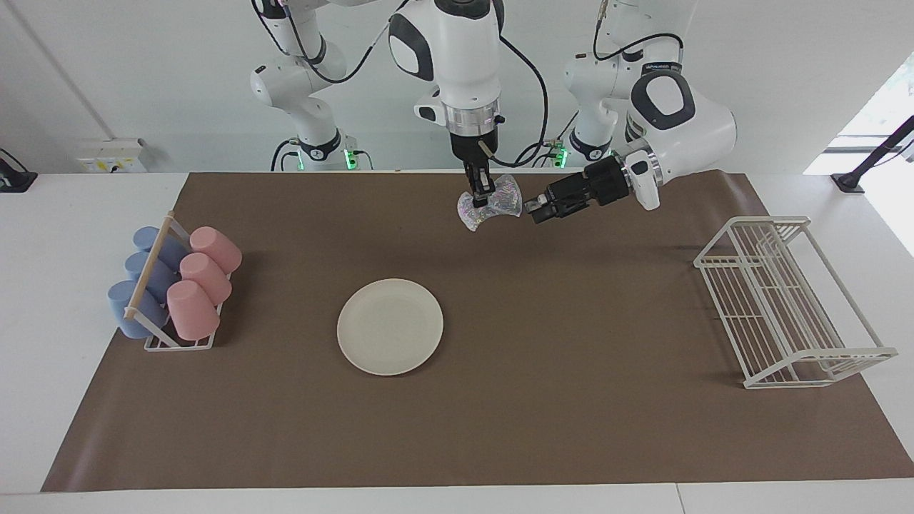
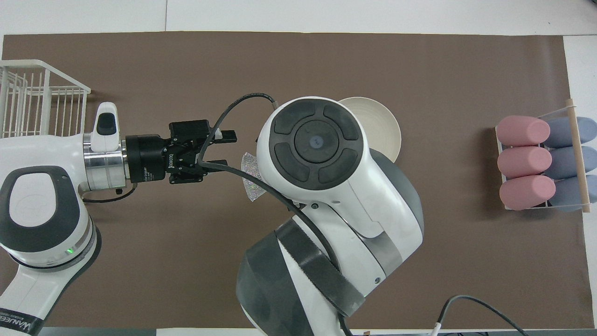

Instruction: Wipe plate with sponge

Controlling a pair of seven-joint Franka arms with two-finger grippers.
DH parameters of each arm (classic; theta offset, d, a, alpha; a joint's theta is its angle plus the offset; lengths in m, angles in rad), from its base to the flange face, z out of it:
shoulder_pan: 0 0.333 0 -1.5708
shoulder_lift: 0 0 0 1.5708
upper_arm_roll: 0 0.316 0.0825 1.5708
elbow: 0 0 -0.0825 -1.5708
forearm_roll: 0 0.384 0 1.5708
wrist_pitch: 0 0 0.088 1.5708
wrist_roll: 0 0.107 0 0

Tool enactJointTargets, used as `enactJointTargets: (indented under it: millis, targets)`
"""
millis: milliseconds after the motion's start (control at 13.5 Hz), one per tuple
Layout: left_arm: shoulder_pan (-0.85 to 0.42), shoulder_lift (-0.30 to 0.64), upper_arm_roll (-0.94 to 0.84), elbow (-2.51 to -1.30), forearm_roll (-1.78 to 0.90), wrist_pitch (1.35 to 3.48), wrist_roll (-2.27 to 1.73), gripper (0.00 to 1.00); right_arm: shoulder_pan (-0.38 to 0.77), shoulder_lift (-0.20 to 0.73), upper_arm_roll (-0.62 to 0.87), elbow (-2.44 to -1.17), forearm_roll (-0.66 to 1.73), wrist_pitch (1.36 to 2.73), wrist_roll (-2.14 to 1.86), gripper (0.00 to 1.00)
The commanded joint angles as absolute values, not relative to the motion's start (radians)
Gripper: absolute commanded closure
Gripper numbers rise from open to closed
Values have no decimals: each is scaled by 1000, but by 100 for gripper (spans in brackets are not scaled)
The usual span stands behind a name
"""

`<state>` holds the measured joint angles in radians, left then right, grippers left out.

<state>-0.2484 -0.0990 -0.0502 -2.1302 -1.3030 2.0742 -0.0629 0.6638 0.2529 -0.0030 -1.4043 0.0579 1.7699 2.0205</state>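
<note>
**Sponge aloft between two grippers, plate untouched**

Risks, as judged from here:
- The sponge (image 1: 491, 203) hangs crinkled from the right gripper (image 1: 480, 191), pinched near its upper middle only. A thin hold on a floppy pad could slip on any quick move, and it would drop onto the brown surface (image 1: 571, 300) short of the plate (image 1: 390, 326).
- The left gripper (image 1: 534, 208) points sideways at the sponge, just beside it. If both grip and pull at once, the pad may tear loose or be dragged out of either hold.
- The plate lies loose on the surface; a wipe pressed off-centre could slide or tip it.

Position notes:
- Right gripper's fingers clamped on the sponge, pointing down, up in the air over the middle of the surface.
- Left gripper's fingers (image 2: 227, 136) stand apart, tips close to the sponge's edge; contact not evident.
- Plate sits farther from the robots than the sponge, well apart, somewhat toward the right arm's end.
</note>
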Motion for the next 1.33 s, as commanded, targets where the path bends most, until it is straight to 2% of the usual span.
enactJointTargets:
  millis: [0, 148, 222, 370, 444, 519, 815, 889, 963, 1037, 1259]
  targets:
    - [-278, -90, -38, -2114, -1315, 2056, -71, 10, 658, 261, 0, -1391, 35, 1770, 2036, 100]
    - [-276, -92, -35, -2112, -1313, 2008, -72, 20, 658, 262, 0, -1391, 37, 1770, 2034, 100]
    - [-276, -92, -35, -2114, -1312, 2008, -74, 34, 658, 262, -2, -1390, 37, 1770, 2034, 100]
    - [-278, -94, -37, -2114, -1312, 2003, -81, 71, 652, 259, -2, -1391, 37, 1770, 2033, 100]
    - [-278, -94, -37, -2114, -1312, 2003, -101, 96, 650, 259, -2, -1390, 37, 1769, 2033, 100]
    - [-278, -95, -37, -2114, -1310, 2005, -124, 100, 650, 259, -2, -1390, 38, 1772, 2033, 100]
    - [-288, -104, -37, -2114, -1305, 2011, -173, 100, 650, 259, -2, -1390, 47, 1773, 2033, 100]
    - [-288, -106, -37, -2114, -1304, 2008, -175, 100, 649, 256, -5, -1390, 58, 1773, 2031, 93]
    - [-288, -107, -37, -2115, -1302, 2006, -179, 100, 641, 250, -5, -1391, 60, 1769, 2019, 42]
    - [-287, -109, -35, -2115, -1292, 2003, -181, 100, 640, 239, -8, -1399, 63, 1769, 2000, 0]
    - [-278, -120, -35, -2123, -1275, 2000, -186, 100, 634, 226, -11, -1407, 60, 1761, 1901, 0]
